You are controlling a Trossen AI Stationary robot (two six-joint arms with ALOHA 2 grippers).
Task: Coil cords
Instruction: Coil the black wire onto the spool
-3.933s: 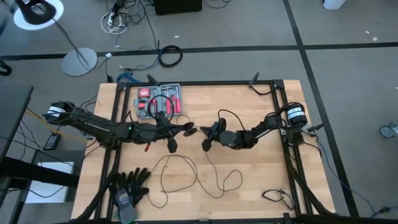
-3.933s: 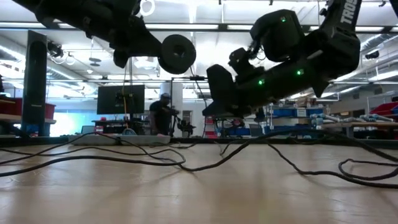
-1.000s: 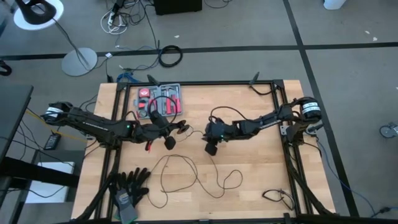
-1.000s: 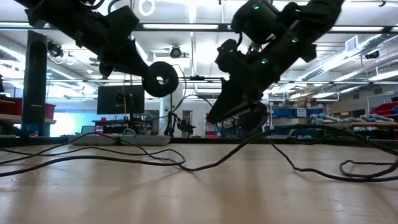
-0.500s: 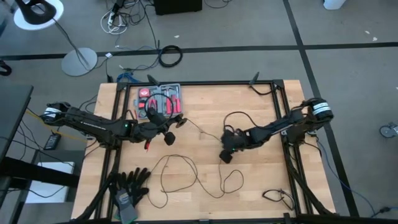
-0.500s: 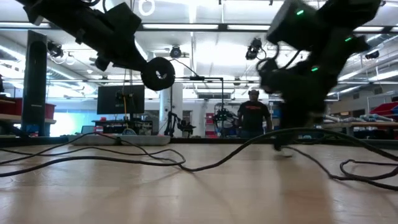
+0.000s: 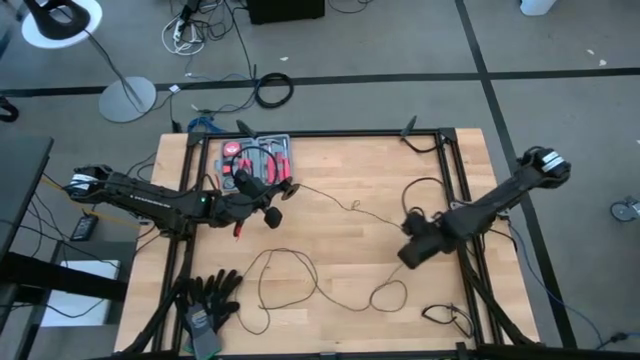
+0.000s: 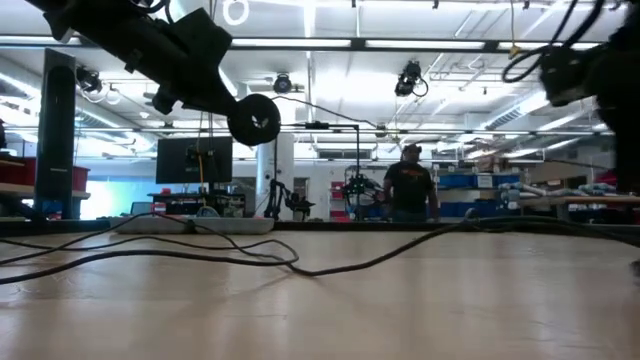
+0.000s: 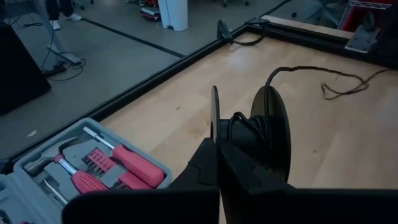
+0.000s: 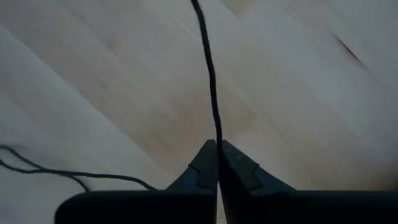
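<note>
Now | thin black cord running slack from disc in left end effector | right end effector pinching cord

Wooden table: cord, toolkit, gloves

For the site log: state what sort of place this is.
Probably a robotics lab or workshop: a wooden workbench in a black frame, a screwdriver tool kit at its corner, and open floor with shelving and a standing person behind.
</note>
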